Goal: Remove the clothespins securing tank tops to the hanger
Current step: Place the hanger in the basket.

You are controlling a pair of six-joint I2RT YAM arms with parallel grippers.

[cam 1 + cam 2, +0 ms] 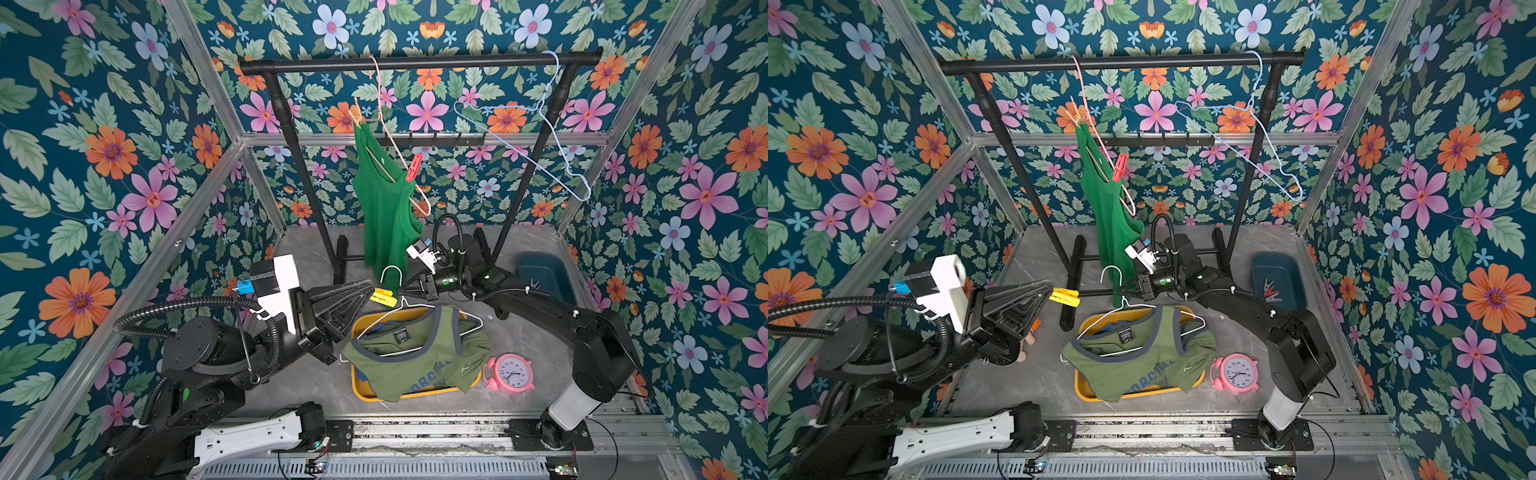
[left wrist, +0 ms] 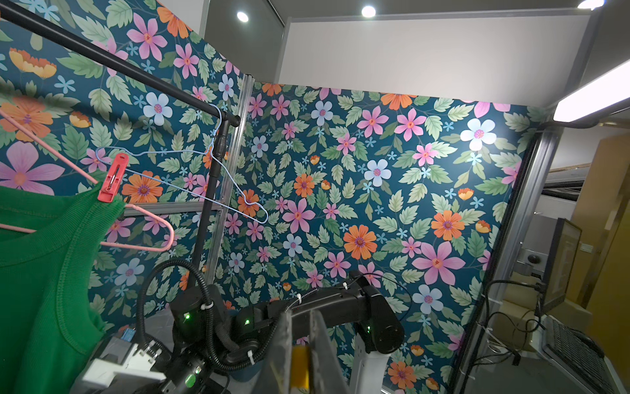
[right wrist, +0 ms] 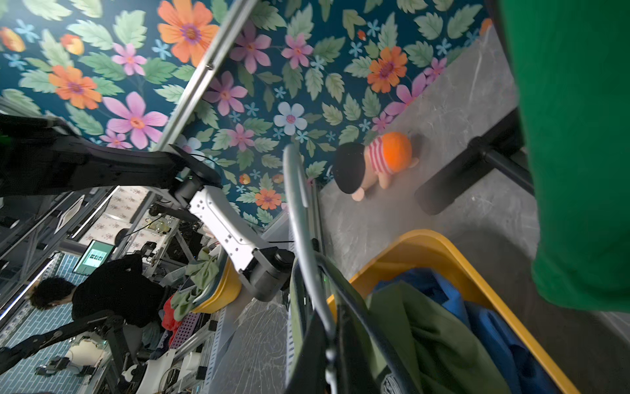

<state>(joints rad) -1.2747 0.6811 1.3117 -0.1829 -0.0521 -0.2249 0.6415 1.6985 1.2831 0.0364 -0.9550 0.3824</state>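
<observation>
My left gripper [image 1: 372, 293] is shut on a yellow clothespin [image 1: 384, 297], which shows between the jaws in the left wrist view as well [image 2: 301, 366]. My right gripper [image 1: 404, 290] is shut on the neck of a white wire hanger [image 1: 417, 314], just under its hook. That hanger carries the olive tank top [image 1: 419, 359], which sags over a yellow basket [image 1: 359, 390]. A blue top [image 3: 484, 314] lies inside the basket. The bright green tank top [image 1: 384, 208] hangs from a pink hanger [image 1: 384, 124], pinned by a red clothespin [image 1: 414, 167] and a peach one [image 1: 356, 117].
A black clothes rail [image 1: 415, 63] spans the back, with a bare light-blue hanger [image 1: 536, 141] at its right end. A dark blue tray [image 1: 1277, 270] at the right holds loose clothespins [image 1: 1271, 291]. A pink alarm clock [image 1: 510, 374] stands beside the basket. A small doll [image 3: 375, 163] lies at the left.
</observation>
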